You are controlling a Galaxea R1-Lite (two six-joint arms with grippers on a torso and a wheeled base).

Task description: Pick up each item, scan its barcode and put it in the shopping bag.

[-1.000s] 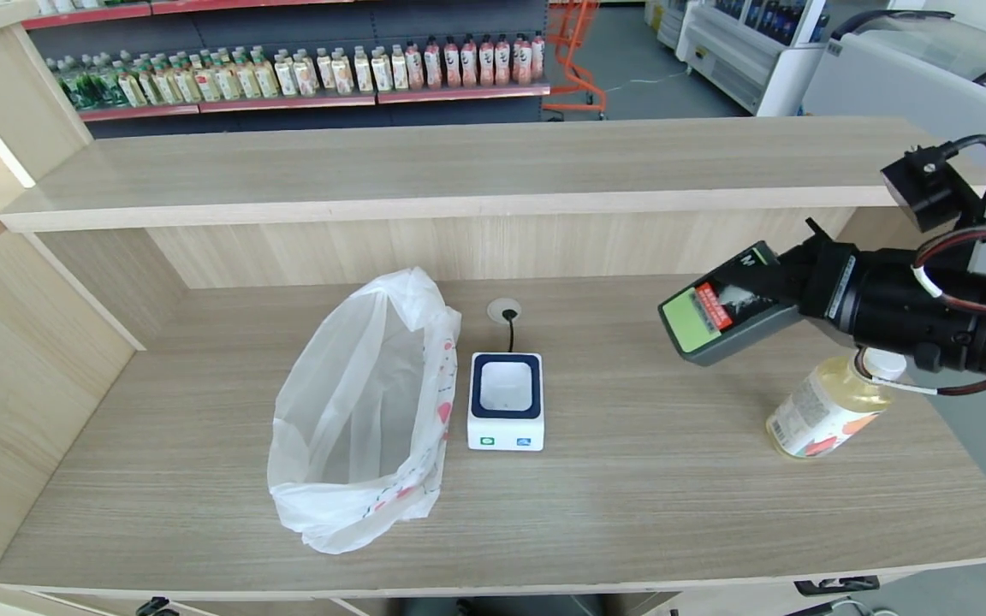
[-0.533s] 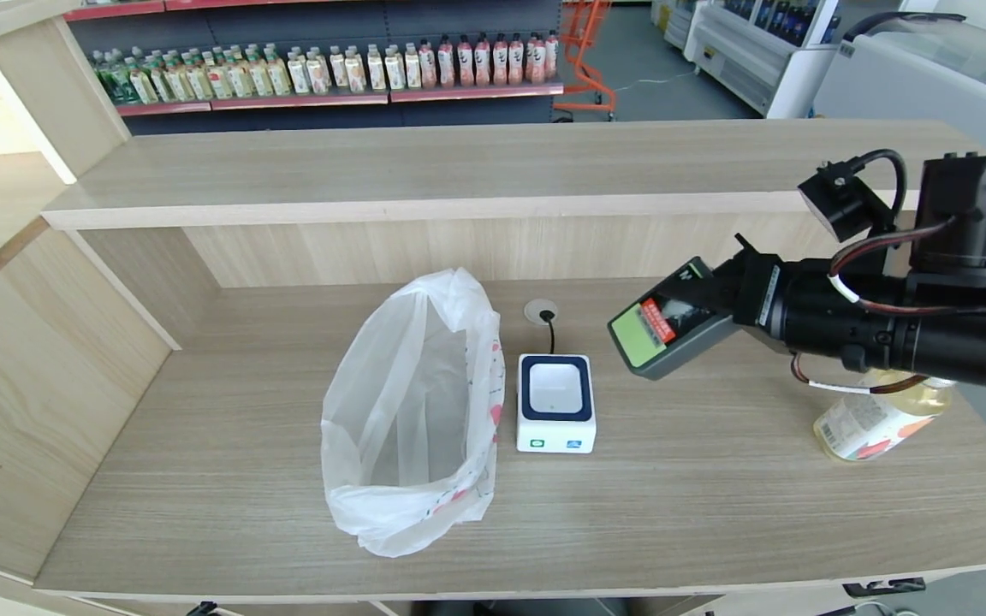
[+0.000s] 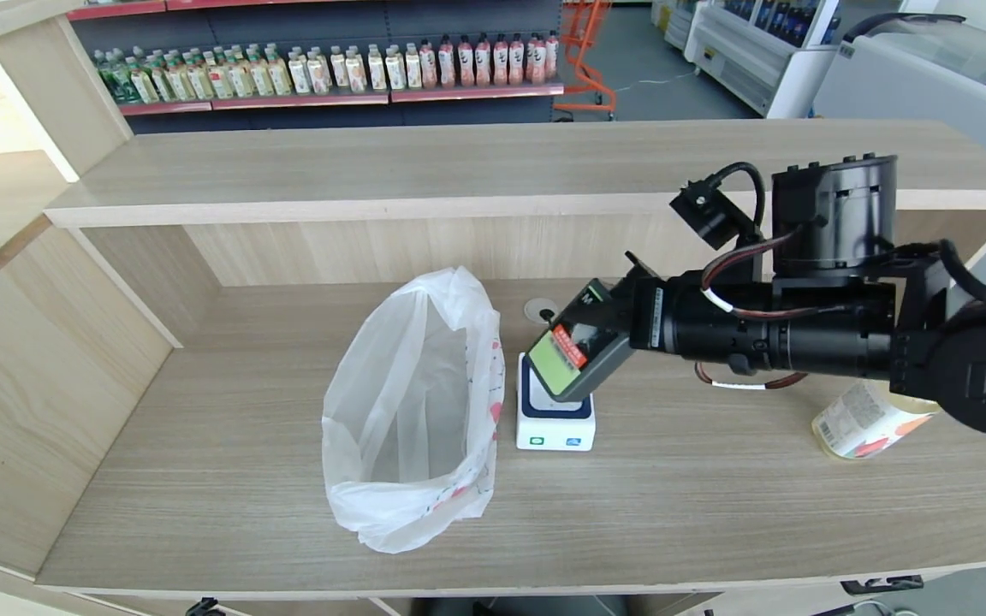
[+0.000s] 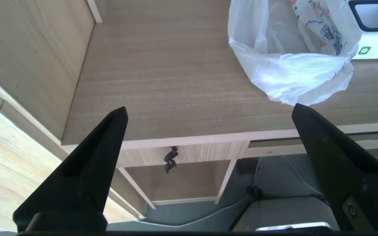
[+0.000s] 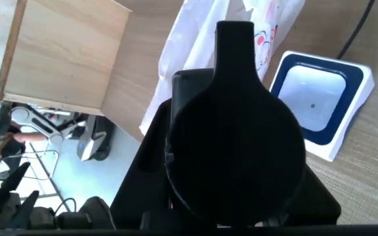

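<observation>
right gripper (image 3: 606,332) clenched on one end of a dark grey box (image 3: 573,358), holding it tilted over the barcode scanner (image 3: 555,425).

the scanner's window lies just below the jaws and the shopping bag (image 3: 412,402) stands open just beyond the box's free end. the face turned down to the window is hidden, so the code may be on another side and the scan could fail. held by one end, the box might swivel or slip as it is carried on, and it could snag the bag's limp rim. a bottle (image 3: 865,423) stands well behind the jaws, under the forearm, where a low arm could knock it over. the left gripper (image 4: 209,111) hangs with jaws spread and empty, the bag just ahead of them.
</observation>
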